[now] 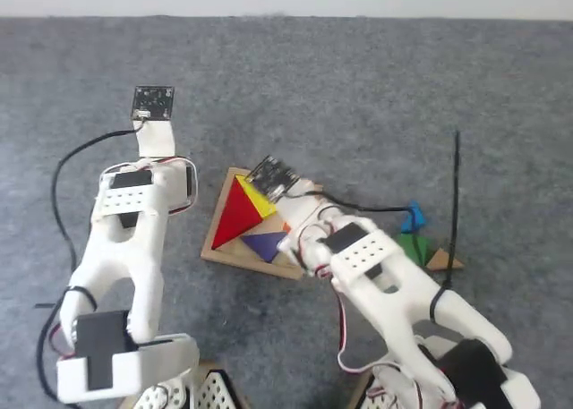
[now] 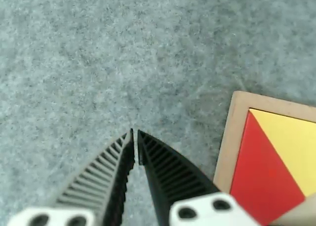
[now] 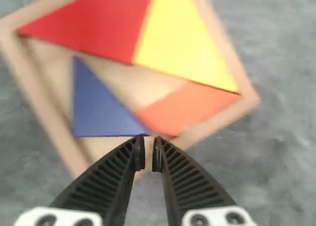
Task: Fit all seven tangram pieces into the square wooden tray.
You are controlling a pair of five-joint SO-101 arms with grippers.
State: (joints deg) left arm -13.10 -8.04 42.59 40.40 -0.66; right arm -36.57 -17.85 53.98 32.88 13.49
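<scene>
Right wrist view looks down on the square wooden tray (image 3: 57, 112), pale and smooth on the fuzzy grey bench (image 1: 358, 96), holding a red triangle (image 3: 98, 23), a yellow triangle (image 3: 182, 43), a blue triangle (image 3: 98, 102) and an orange piece (image 3: 187, 107), all flat and matte, with bare wood between them. The right claw (image 3: 147, 143), ribbed black plastic, is pinched together on nothing above the tray's edge; the left claw (image 2: 134, 137), likewise closed and empty, hangs over bare felt just beside the tray. A small blue piece (image 1: 413, 218), a green piece (image 1: 412, 246) and a tan triangle (image 1: 445, 261) lie loose on the bench, well apart from the tray.
</scene>
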